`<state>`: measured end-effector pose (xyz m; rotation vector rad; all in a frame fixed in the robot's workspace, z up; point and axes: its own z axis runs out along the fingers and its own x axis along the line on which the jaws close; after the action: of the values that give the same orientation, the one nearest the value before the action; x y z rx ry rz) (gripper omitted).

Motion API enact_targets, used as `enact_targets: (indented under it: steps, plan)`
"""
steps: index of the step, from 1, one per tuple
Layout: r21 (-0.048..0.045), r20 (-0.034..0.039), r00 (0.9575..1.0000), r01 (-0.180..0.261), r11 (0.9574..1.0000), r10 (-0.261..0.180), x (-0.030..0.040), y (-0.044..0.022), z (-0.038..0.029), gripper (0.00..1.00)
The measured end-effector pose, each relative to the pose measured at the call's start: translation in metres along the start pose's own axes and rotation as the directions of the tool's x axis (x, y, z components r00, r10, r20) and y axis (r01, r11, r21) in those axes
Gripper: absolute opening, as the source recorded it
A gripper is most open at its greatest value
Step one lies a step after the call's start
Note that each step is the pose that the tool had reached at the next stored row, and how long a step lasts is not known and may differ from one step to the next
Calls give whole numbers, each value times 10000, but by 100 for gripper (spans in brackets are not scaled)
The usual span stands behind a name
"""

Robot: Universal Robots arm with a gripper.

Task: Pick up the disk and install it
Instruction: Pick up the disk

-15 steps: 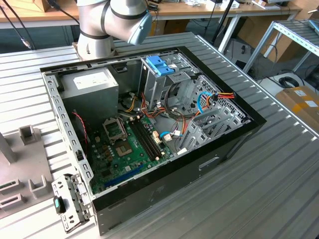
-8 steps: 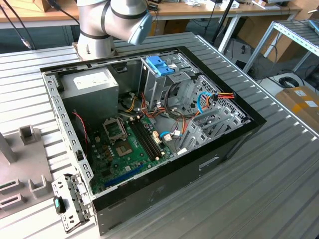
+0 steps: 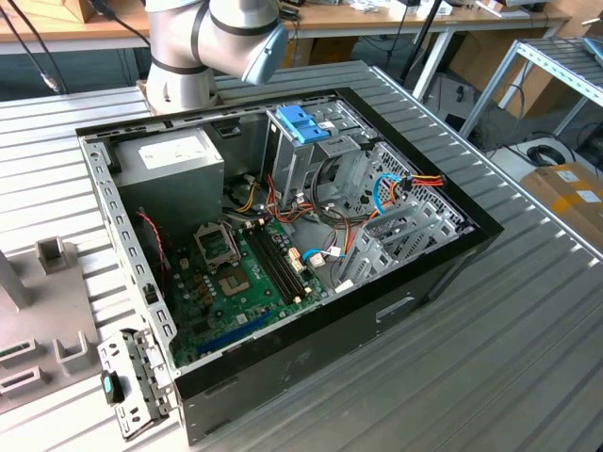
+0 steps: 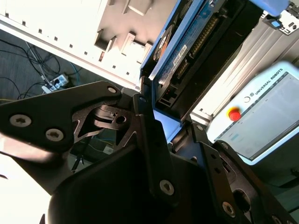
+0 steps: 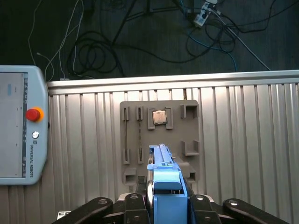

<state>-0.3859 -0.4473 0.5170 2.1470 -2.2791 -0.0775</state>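
In both wrist views the disk, a dark grey drive in a bright blue carrier rail, stands on edge between my black fingers. My gripper is shut on its upper end. In the first wrist view it hangs above the grey fixture tray on the ribbed metal table. The exterior view has the open computer case, its upright metal drive cage topped by a lighter blue tab, and the arm's base behind the case.
A square chip sits in a pocket of the fixture tray. The teach pendant lies on the table beside it. Inside the case are a motherboard, a power supply and cable bundles. Cables trail on the floor.
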Motion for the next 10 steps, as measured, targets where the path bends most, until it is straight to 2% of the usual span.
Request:
enact_targets:
  steps: [10]
  plan:
    - [0,1,10000,0,10000,0,-1,-87,-1,37]
